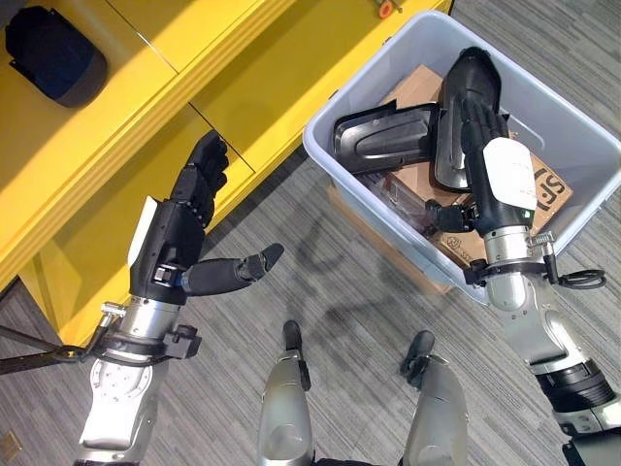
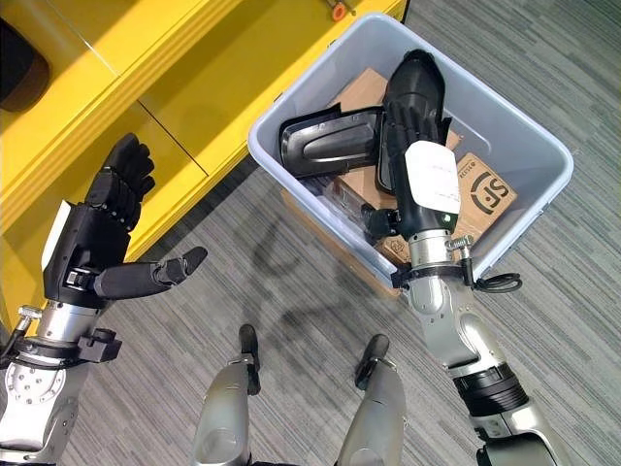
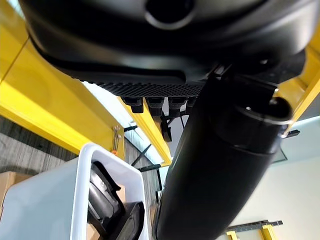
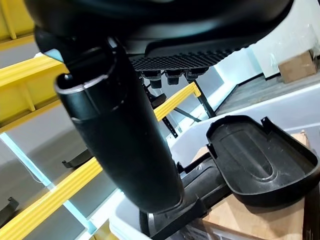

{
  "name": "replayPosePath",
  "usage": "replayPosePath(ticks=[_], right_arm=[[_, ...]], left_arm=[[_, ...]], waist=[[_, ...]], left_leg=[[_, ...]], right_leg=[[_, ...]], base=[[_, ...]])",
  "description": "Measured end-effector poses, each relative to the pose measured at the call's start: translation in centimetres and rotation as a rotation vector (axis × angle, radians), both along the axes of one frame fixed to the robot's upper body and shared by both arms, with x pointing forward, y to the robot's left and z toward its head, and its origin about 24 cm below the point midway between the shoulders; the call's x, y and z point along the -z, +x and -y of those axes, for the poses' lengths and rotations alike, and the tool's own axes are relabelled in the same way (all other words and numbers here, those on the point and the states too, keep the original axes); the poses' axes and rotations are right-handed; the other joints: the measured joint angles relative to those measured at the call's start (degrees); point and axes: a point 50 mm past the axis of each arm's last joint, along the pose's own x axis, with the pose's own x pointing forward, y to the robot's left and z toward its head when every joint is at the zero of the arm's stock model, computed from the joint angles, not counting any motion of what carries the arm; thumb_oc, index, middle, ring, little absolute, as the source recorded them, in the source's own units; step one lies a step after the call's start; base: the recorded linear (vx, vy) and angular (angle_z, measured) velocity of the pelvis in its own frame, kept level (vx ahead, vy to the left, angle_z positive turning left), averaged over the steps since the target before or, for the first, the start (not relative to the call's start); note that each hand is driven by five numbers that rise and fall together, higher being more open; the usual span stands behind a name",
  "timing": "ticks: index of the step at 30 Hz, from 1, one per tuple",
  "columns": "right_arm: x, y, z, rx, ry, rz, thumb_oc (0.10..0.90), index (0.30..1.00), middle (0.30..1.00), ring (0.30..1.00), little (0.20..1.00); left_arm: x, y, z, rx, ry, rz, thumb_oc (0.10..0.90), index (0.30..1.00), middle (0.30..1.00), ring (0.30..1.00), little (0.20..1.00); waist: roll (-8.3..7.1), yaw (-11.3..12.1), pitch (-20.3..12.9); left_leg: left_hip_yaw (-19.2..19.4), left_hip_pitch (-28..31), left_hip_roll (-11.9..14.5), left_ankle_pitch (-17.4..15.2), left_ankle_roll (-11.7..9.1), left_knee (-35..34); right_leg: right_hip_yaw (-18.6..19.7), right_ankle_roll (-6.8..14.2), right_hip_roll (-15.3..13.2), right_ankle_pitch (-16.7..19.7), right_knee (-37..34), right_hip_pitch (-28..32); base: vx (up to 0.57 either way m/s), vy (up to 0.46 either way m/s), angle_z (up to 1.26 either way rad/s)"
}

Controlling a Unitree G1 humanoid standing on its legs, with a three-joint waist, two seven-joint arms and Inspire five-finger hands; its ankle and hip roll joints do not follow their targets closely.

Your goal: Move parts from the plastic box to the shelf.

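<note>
The grey plastic box (image 1: 320,146) stands on the floor at the right, beside the yellow shelf (image 1: 223,58). Inside it lie a flat black tray-shaped part (image 1: 383,136), a long black part (image 1: 473,73) and cardboard cartons (image 1: 417,87). My right hand (image 1: 500,175) hovers above the box with straight fingers over the long part, holding nothing; its thumb (image 4: 120,135) juts out straight beside the tray-shaped part (image 4: 260,160). My left hand (image 1: 175,238) hovers open and empty in front of the shelf's lower edge, thumb pointing toward the box.
A dark rounded part (image 1: 53,53) rests on the shelf's top at the far left. A cardboard box (image 1: 374,228) sits under the plastic box. A small orange item (image 1: 386,8) lies at the shelf's far end. Grey carpet lies between shelf and box.
</note>
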Motion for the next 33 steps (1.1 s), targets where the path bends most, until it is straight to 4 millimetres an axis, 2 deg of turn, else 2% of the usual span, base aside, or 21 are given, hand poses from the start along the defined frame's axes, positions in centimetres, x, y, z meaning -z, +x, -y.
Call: replayPosePath(ticks=[5,11,19,33], right_arm=[[-1.3,0.4,-0.3,0.003,-0.019,0.047,0.900,1.000,1.000,1.000,1.000],[-3.0,1.3,-0.3,0.021,-0.036,0.092,0.900,1.000,1.000,1.000,1.000],[-1.8,2.7,1.2,0.119,-0.076,0.029,0.900,1.000,1.000,1.000,1.000],[-1.5,3.1,0.6,0.129,-0.088,0.003,0.900,1.000,1.000,1.000,1.000]], left_arm=[[-0.8,0.7,0.4,0.053,-0.017,0.013,0.900,1.000,1.000,1.000,1.000],[-0.5,0.9,1.0,0.109,-0.035,-0.021,0.900,1.000,1.000,1.000,1.000],[-0.1,1.1,1.0,0.138,-0.058,-0.065,0.900,1.000,1.000,1.000,1.000],[-0.3,2.2,1.3,0.126,-0.075,-0.073,0.900,1.000,1.000,1.000,1.000]], waist=[[0.00,-0.2,0.0],[0.01,-0.5,0.0],[0.06,0.1,0.0],[0.29,-0.1,0.0]], left_leg=[[0.1,0.1,0.3,0.1,-0.1,0.1],[0.0,0.2,0.5,0.1,-0.2,0.3],[0.0,-1.6,0.3,0.1,-0.2,1.3],[-0.4,-9.7,0.4,0.2,-0.3,5.1]], right_leg=[[0.1,0.0,0.3,0.0,0.0,0.0],[0.3,-0.1,0.4,-0.1,0.5,-0.1],[1.2,-0.5,0.0,-1.0,2.8,-3.1],[2.8,-1.5,-0.5,-1.7,7.1,-12.0]], base=[[0.00,0.000,0.00],[0.00,-0.024,0.00],[0.00,0.002,0.00],[-0.01,0.004,-0.01]])
